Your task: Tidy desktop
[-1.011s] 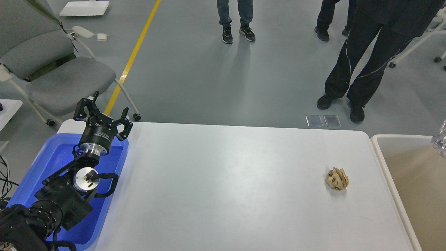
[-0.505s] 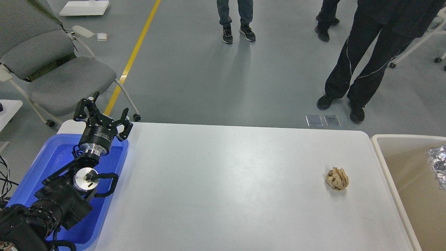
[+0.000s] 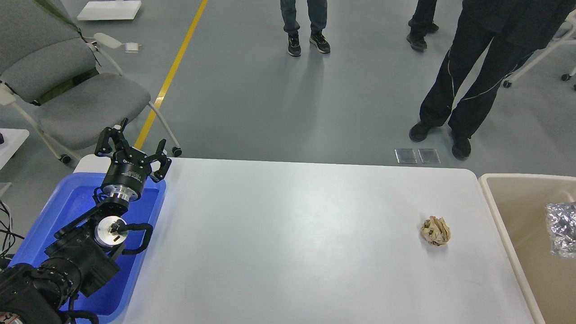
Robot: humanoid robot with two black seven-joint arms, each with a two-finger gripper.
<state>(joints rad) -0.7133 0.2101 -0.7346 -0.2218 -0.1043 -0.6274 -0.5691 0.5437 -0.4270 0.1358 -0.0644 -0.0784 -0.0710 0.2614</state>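
The desktop (image 3: 288,238), one white table with rounded corners, filled the lower middle of the head view, reaching from about 9 o'clock to about 3 o'clock. Exactly one crumpled brown paper ball (image 3: 435,230) lay on it, toward 3 o'clock, near the right edge and well apart from everything else on the surface. One blue tray (image 3: 74,198) sat at the table's left end, around 8 o'clock, and one beige bin (image 3: 517,189) stood just beside the right edge at 3 o'clock. Over that bin, at the frame's right border, was one crumpled piece of silver foil (image 3: 560,229), held by the right gripper out of view. Only one arm showed: the left arm came in from 7 o'clock over the tray, and the left gripper (image 3: 133,146) was poised above the tray's far rim at about 9 o'clock, its two fingers spread wide with nothing between them. No part of the right arm appeared in the view. Beyond the table, one grey chair (image 3: 67,81) stood at 10 o'clock beside one yellow floor line (image 3: 173,72), and the legs of three people (image 3: 468,81) were seen from 12 to 2 o'clock. Two small clear plates (image 3: 417,155) lay on the floor just past the table's far edge, at about 2 o'clock.
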